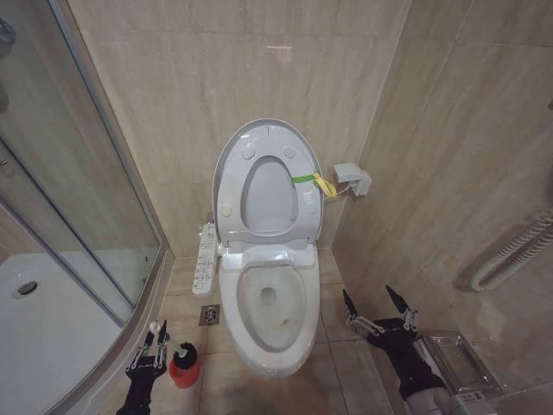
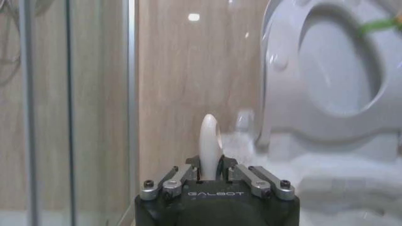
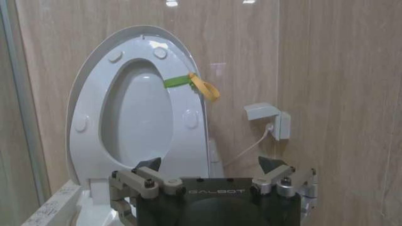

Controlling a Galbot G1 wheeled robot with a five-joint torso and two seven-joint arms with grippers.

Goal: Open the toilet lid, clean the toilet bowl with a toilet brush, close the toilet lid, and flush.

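The toilet lid (image 1: 266, 194) stands upright against the wall with the ring seat raised against it, and a yellow-green strap (image 1: 313, 181) is tied at its side. The lid (image 3: 138, 117) also faces the right wrist camera. Below it the toilet bowl (image 1: 235, 304) lies uncovered. On the floor left of the bowl my left gripper (image 1: 154, 341) is shut on the white handle of the toilet brush (image 2: 209, 136), whose black head (image 1: 184, 350) is lifted out of a red cup (image 1: 183, 373). My right gripper (image 1: 367, 298) hangs open right of the bowl, holding nothing.
A glass shower enclosure (image 1: 86, 216) and white shower tray (image 1: 43, 320) close off the left. A button panel (image 1: 206, 259) hangs beside the seat, above a floor drain (image 1: 210, 315). A wall socket (image 1: 354, 179), a ribbed hose (image 1: 518, 251) and a clear box (image 1: 458, 359) are on the right.
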